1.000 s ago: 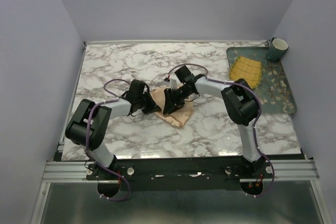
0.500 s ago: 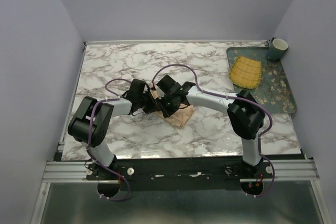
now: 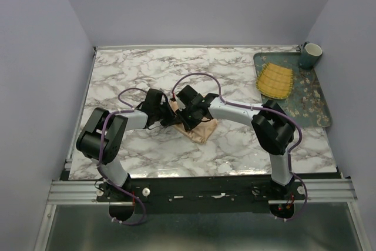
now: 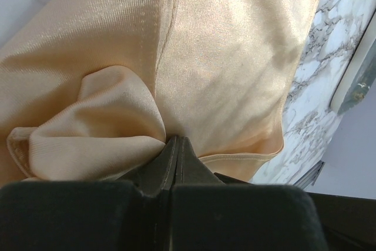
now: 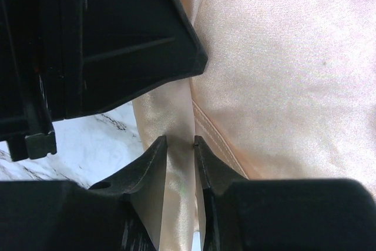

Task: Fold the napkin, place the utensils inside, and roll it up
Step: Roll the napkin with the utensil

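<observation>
The peach-orange napkin point(image 3: 202, 130) lies bunched on the marble table point(image 3: 147, 74), mostly covered by both wrists. My left gripper point(image 3: 172, 117) reaches in from the left. In the left wrist view it point(image 4: 176, 140) is shut, with a puffed fold of the napkin point(image 4: 223, 57) pinched at its tips. My right gripper point(image 3: 187, 123) sits just beside it. Its fingers point(image 5: 180, 140) stand narrowly apart, still open around a raised strip of the napkin point(image 5: 294, 57) that fills the gap. No utensils show in any view.
A patterned green tray point(image 3: 314, 95) lies at the table's right edge with a yellow checked cloth point(image 3: 274, 80) on it and a green mug point(image 3: 310, 54) at its far corner. The left arm's black body point(image 5: 106, 39) looms close above my right fingers.
The right arm turned its gripper in place beside the left one, and its jaws narrowed around the cloth. The napkin lies much as before. The left arm barely moved.
</observation>
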